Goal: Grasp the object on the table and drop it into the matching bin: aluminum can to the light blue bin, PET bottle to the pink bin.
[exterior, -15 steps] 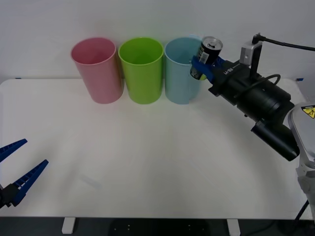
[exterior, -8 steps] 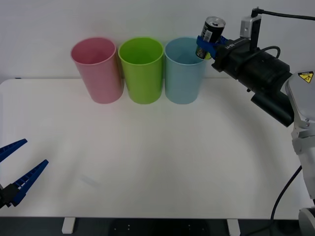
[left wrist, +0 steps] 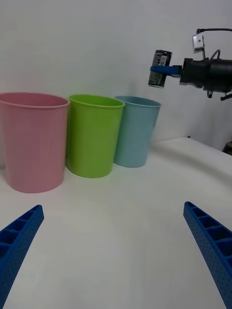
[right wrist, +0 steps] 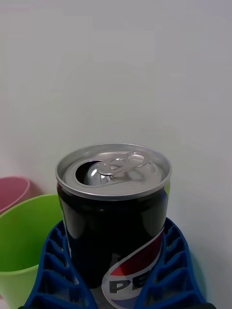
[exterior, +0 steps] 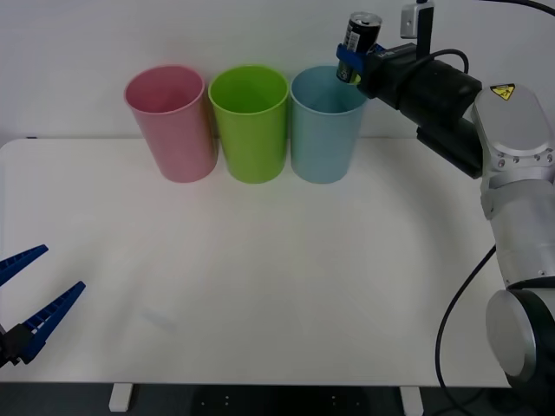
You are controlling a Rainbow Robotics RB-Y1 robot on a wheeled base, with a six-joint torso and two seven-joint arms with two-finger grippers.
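Can (exterior: 360,33) sits clamped in right gripper (exterior: 349,62) above blue bin (exterior: 324,130); next, centre and release. Left gripper (exterior: 26,303) gapes idle.

My right arm (exterior: 512,173): grey rounded joints, black forearm with black cable, yellow warning triangle sticker, ribbed blue fingers (right wrist: 53,270). My left gripper (exterior: 30,316) matches in blue.

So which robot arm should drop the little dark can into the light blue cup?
The right. Its right gripper already holds the small dark aluminum can upright, raised by the tall light blue plastic bin's rim. The left gripper waits open at the white table's near corner.
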